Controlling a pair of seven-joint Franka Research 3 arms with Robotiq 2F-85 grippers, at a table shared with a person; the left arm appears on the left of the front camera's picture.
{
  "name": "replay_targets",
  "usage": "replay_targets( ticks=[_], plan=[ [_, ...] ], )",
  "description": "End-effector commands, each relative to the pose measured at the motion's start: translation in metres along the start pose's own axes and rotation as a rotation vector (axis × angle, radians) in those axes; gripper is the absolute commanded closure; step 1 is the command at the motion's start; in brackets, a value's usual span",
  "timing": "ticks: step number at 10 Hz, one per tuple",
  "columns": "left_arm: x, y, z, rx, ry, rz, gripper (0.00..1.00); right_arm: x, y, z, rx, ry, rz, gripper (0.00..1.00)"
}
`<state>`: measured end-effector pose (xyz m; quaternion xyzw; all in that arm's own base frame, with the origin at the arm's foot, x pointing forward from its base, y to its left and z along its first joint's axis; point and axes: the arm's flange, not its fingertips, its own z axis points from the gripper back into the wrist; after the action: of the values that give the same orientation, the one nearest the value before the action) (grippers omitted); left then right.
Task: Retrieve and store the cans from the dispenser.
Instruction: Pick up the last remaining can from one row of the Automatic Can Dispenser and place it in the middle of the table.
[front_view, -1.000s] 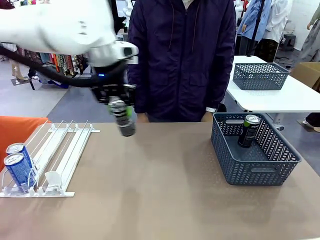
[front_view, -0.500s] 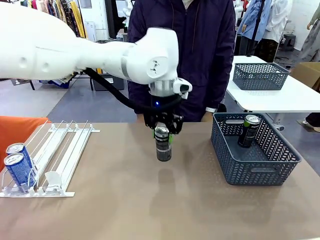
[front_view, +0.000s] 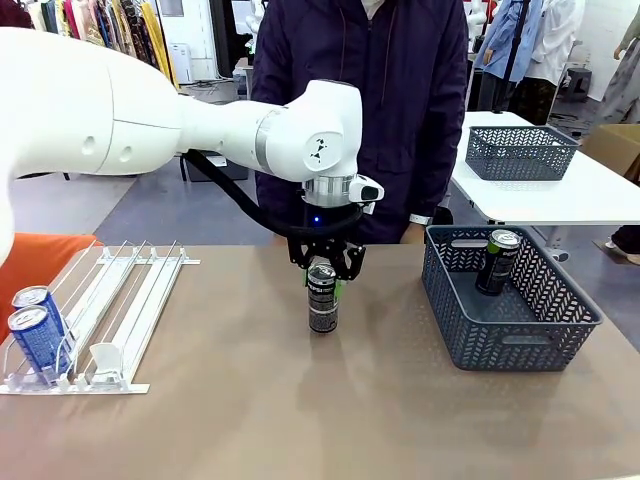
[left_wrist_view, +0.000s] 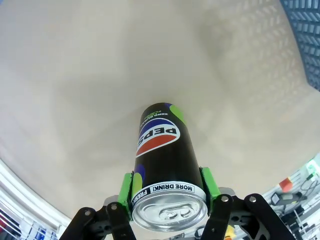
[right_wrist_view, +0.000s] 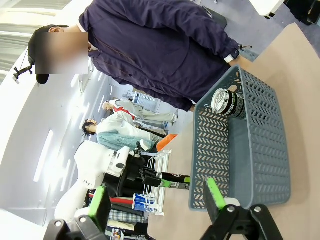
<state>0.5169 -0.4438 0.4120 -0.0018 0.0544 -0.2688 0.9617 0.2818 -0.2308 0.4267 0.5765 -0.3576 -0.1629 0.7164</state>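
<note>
Green pads (left_wrist_view: 125, 189) of the left end effector (front_view: 322, 270) are seen clamped on the upper end of a slim black drink can with a silver top (front_view: 322, 298), held upright from above at mid-tabletop. Its base touches the beige tabletop (front_view: 300, 420). The top grip is judged to keep the can vertical for setting down on the tabletop, left of the dark grey mesh basket (front_view: 520, 345), where a second black can (front_view: 497, 262) is tilted against the far wall. Bare surface lies between. Two blue cans (front_view: 35, 335) are left in the white-and-clear railed dispenser (front_view: 130, 300) by the left edge. The right end effector (right_wrist_view: 156, 200) is held wide open, empty.
</note>
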Motion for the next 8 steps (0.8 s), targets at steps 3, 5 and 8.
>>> replay_targets(
  ticks=[3,5,8],
  plan=[
    [-0.009,0.007,0.009,0.039,-0.014,0.005,0.0,0.003,0.004,0.0,0.012,-0.01,-0.012,0.0],
    [-0.013,0.012,0.019,0.03,-0.042,0.02,0.0,0.003,0.004,0.0,0.012,-0.01,-0.012,0.0],
    [-0.043,0.03,0.059,-0.008,-0.097,0.034,0.0,0.003,0.004,0.0,0.012,-0.01,-0.012,0.0]
  ],
)
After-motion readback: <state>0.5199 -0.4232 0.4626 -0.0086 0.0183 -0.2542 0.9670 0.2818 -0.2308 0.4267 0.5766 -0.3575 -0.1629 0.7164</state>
